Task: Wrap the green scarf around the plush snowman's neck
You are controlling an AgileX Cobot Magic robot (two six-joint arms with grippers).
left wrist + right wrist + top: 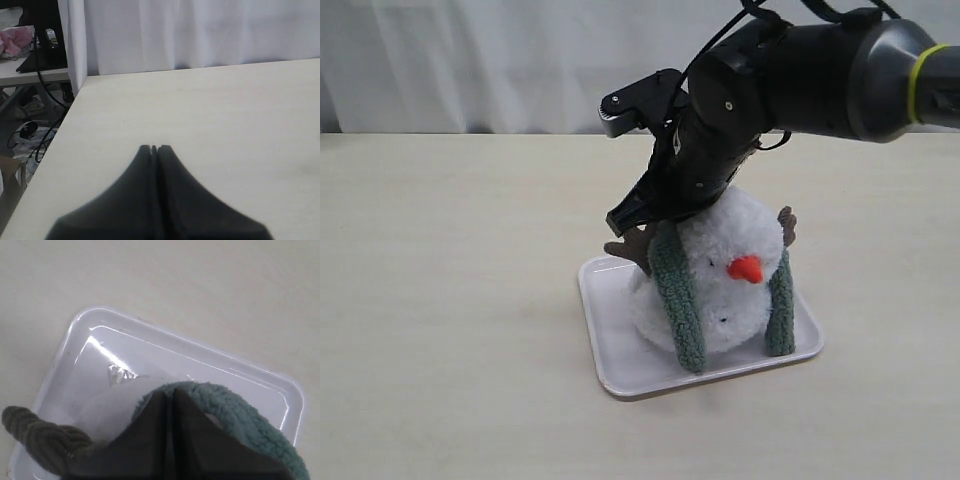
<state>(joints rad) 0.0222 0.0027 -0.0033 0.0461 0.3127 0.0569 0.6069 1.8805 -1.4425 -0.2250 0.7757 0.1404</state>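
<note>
Your right gripper (170, 392), jaws fully closed, sits at the fuzzy sage-green knitted scarf (680, 310) draped over the fluffy white plush snowman (740, 228) standing on the white rectangular plastic tray (610, 352).

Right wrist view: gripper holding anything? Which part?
Cannot be told. The right gripper is shut at the fuzzy sage-green knitted scarf where it loops behind the white plush snowman; no fabric shows between its fingers.
</note>
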